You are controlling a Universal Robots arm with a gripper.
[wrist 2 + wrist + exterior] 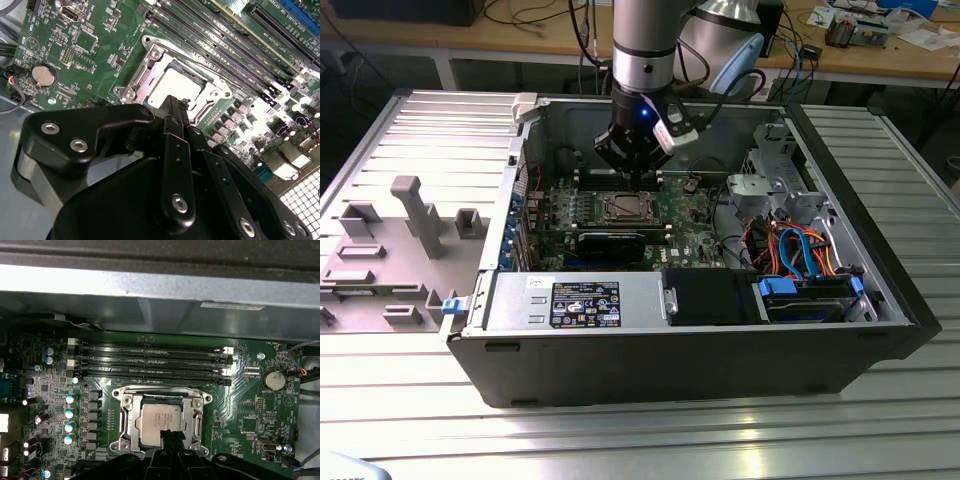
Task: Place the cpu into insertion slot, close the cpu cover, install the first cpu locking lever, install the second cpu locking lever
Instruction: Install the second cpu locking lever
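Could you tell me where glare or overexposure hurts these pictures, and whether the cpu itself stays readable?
In the second wrist view, the cpu is washed out to near white, and the board's far corner is blown out; in the first wrist view it is evenly lit; in the exterior view, reflections streak the metal table.

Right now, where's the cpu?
The cpu sits in the insertion slot on the green circuit board, beside the long memory slots in both wrist views, with the gripper just over its edge.
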